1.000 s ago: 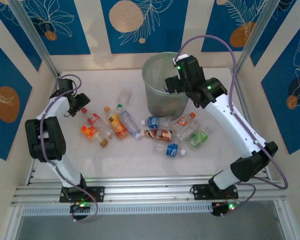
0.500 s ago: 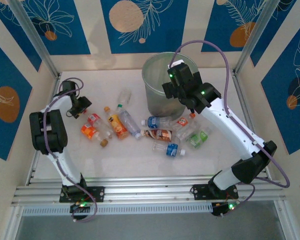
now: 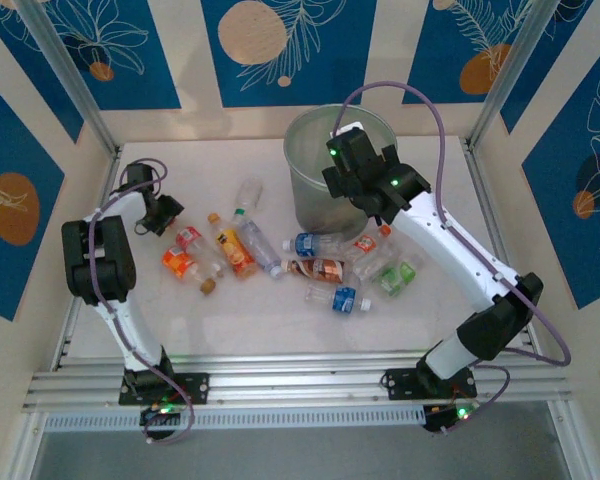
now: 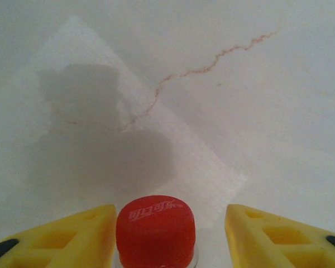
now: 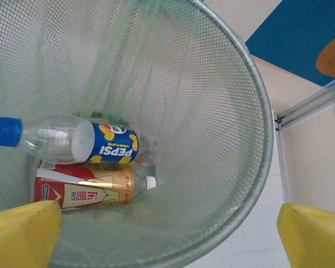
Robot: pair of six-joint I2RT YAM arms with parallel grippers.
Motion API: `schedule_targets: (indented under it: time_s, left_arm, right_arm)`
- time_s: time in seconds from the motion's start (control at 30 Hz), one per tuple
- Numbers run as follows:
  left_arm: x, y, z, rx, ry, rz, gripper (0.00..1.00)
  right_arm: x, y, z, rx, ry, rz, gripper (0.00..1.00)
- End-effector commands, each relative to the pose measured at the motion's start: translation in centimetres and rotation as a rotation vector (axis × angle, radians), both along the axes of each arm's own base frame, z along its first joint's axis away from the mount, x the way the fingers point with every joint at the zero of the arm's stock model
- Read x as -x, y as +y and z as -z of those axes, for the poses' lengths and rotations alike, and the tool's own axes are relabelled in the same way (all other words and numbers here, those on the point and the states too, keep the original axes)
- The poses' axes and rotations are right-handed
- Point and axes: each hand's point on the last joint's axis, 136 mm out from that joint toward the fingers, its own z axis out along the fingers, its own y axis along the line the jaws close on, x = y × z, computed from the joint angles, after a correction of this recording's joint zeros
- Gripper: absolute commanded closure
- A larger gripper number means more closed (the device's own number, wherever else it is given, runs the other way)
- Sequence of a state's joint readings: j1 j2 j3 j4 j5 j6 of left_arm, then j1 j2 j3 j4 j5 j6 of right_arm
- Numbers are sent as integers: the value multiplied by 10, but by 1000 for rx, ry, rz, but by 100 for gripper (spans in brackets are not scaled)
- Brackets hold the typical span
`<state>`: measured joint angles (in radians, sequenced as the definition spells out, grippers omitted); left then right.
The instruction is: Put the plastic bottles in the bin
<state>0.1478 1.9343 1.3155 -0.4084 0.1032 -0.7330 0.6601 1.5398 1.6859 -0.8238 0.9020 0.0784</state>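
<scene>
The left gripper (image 4: 168,212) is set low over the counter (image 3: 260,320) at its far left, with its yellow fingers (image 4: 72,231) part open on either side of the red cap (image 4: 155,229) of a red-capped bottle (image 3: 187,238). One finger is seen just beside the cap and the other stands apart from it, so nothing is judged to be clamped yet. The bottle lies flat. Its long axis runs from the cap at the upper left down to the right in the overhead view, and the cap end points toward the far left corner. The right gripper (image 5: 167,234) is held above the bin (image 5: 257,111) with its fingers spread wide and nothing between them. On the bin's floor a Pepsi bottle (image 5: 95,142) and a red-and-gold-labelled bottle (image 5: 84,190) lie side by side. Other bottles are scattered on the counter between the two arms. If the fingers are closed from this off-centre stance, the cap could be pushed sideways and the bottle rolled toward the orange-labelled bottle (image 3: 180,265) near it. A hold on the short round cap alone could let the body swing or slip free. A dangling bottle might then be caught on the tall rim, or the right arm might be struck above the bin.
</scene>
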Motion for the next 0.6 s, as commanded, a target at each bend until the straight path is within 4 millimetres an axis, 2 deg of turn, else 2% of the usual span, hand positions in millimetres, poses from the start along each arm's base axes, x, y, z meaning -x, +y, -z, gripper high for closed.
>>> schedule_targets:
  time_s: [0.0,0.37,0.57]
  left_arm:
    - [1,4,7,22,14,-19,50]
    - [-3,5,3,21,6,-28,64]
    - [-8,4,-8,25,-15,-24,74]
  right_arm:
    - [0,-2,-2,11,-16,24,1]
    - [-1,-4,0,24,-21,38,1]
    - [-2,-5,3,30,-20,42,1]
